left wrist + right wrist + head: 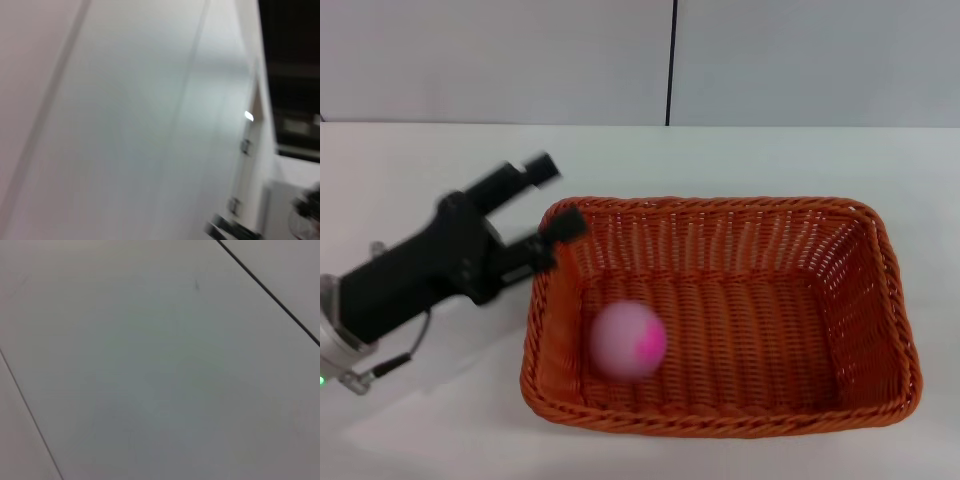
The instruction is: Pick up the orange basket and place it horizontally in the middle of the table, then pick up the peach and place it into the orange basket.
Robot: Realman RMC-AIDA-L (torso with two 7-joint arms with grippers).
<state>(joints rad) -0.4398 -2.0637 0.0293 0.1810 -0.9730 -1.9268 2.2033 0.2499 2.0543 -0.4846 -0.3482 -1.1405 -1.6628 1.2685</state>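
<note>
The orange basket (720, 315) lies lengthwise across the middle of the white table (410, 170). Inside it, near its left end, is the peach (628, 340), pale pink with a magenta patch and blurred as if moving. My left gripper (552, 198) hangs open just above the basket's left rim, with nothing between its black fingers; one fingertip (568, 224) is over the rim's corner. The right gripper is out of view. Both wrist views show mostly pale wall and panel surfaces.
Bare white tabletop runs left of and behind the basket. A wall with a dark vertical seam (671, 60) stands at the table's far edge. The left arm's black body (410, 275) reaches in from the left side.
</note>
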